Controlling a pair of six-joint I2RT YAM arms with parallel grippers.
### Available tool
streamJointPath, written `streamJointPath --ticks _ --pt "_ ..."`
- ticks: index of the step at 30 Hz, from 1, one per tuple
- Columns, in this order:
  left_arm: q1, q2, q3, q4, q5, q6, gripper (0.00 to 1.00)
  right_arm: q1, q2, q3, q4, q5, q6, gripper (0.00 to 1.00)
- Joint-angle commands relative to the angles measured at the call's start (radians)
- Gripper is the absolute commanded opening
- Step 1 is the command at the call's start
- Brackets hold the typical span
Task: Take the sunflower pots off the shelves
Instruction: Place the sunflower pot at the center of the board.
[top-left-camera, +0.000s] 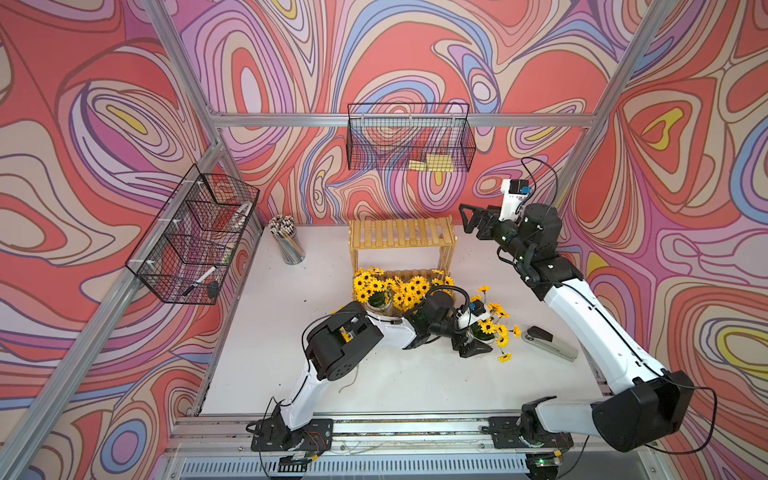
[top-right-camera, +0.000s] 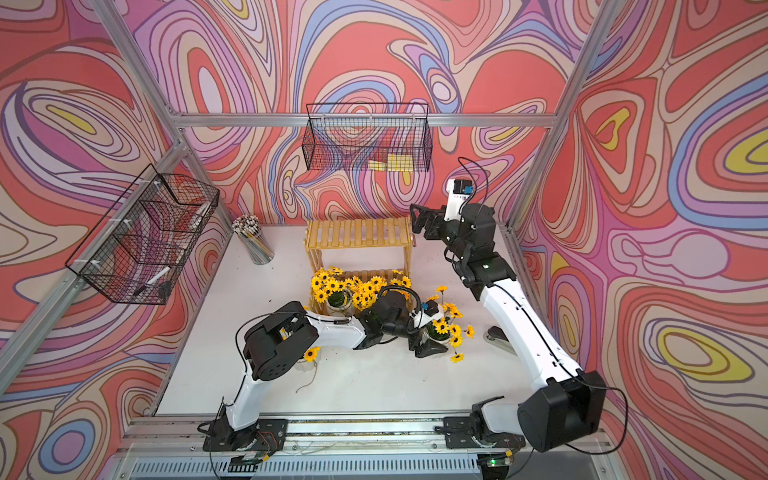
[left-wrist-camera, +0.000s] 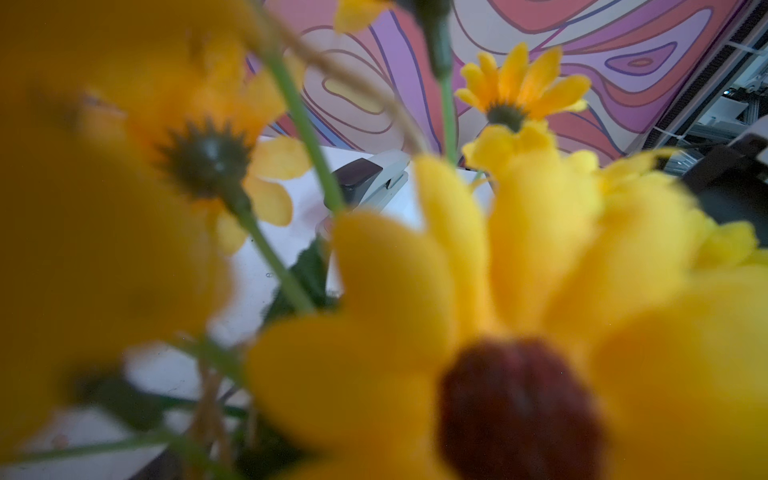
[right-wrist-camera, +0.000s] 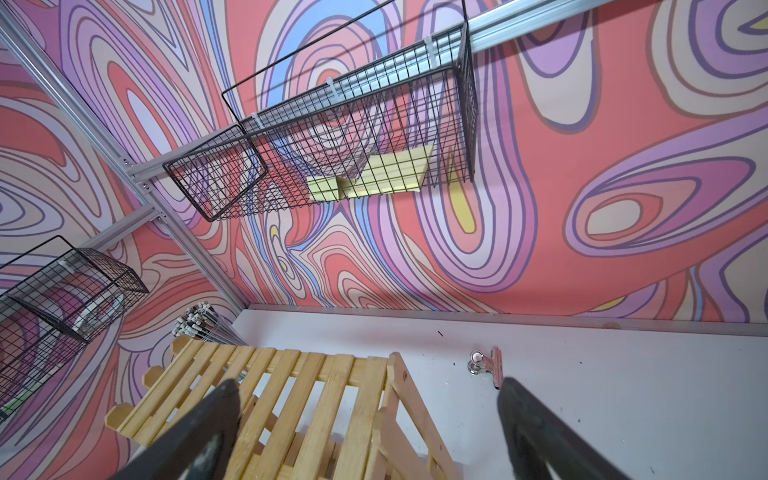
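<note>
– Yellow petals (left-wrist-camera: 415, 291) sit right against your left wrist lens and blur much of it, so you get no look at the left fingers (top-left-camera: 473, 348) from there.

– What do the top views give?

– Both show them low at the worktop (top-left-camera: 415, 386), at a sunflower pot (top-left-camera: 485, 330) standing to the right of the shelves (top-left-camera: 401, 239), off them. They stand spread wide; whether they touch the pot you can't tell. Your right fingers (top-left-camera: 466, 219) are spread too, nothing between them, hovering at the right end of the bare top tier.

– And the other pots?

– Two bunches (top-left-camera: 409, 291) crowd the lower tier, partly behind your left forearm. A fourth shows only as blooms (top-right-camera: 311, 354) under the left elbow, on the worktop.

– What could go wrong?

– Snagging first, I'd judge. Stems and twine are thick about the left wrist. Pull back fast and you may tip that pot toward the stapler (top-left-camera: 548, 341) near it. The forearm lies across the lower-tier flowers, so a sweep could drag those over. On the right, the rack looks light, and a finger clipping its end post could shove it.

– Any writing?

– None you can read. The yellow notes (top-left-camera: 436, 161) in the wire basket (top-left-camera: 374, 141) look blank, the stapler shows no brand, and any print on the pencils (top-left-camera: 281, 226) is too small.
</note>
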Motion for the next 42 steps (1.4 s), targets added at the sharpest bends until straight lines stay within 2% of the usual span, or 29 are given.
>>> streamJointPath --ticks 1,26,42 --pt "-0.015 0.004 0.044 0.073 0.016 0.012 0.00 -0.004 -0.027 -0.015 0.015 0.010 -0.009 0.98" --pt "-0.026 0.082 0.070 0.038 -0.007 0.042 0.00 -0.003 -0.024 -0.030 0.034 -0.005 -0.004 0.98" --pt "-0.027 0.099 0.070 -0.012 -0.025 0.088 0.13 -0.004 -0.024 -0.037 0.041 -0.004 -0.005 0.98"
